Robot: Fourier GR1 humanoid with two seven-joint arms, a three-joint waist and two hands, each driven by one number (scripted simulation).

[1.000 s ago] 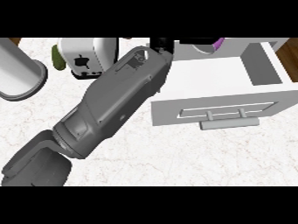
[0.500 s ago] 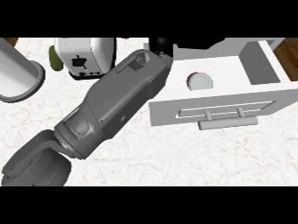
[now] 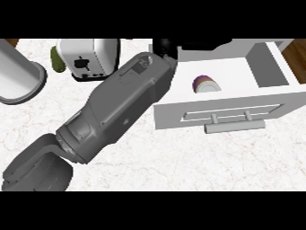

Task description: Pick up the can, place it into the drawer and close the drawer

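Drawer point(image 3: 238, 94) stood open at the counter's point(image 3: 181, 161) right, and we saw the can point(image 3: 205, 84) lying inside it, white with a purple end. Our left hand point(image 3: 165, 46) showed only as a dark shape beyond the grey forearm point(image 3: 119, 105); we could not tell its state. Toaster point(image 3: 85, 58) and a grey cylinder point(image 3: 13, 74) stood at upper left.

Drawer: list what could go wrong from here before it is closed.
1. The can sits inside the open drawer near its front left corner. A quick push might make it tip or roll.
2. The left hand is behind the drawer's back left corner, far from the handle. Coming round, the forearm could bump the toaster close beside it.
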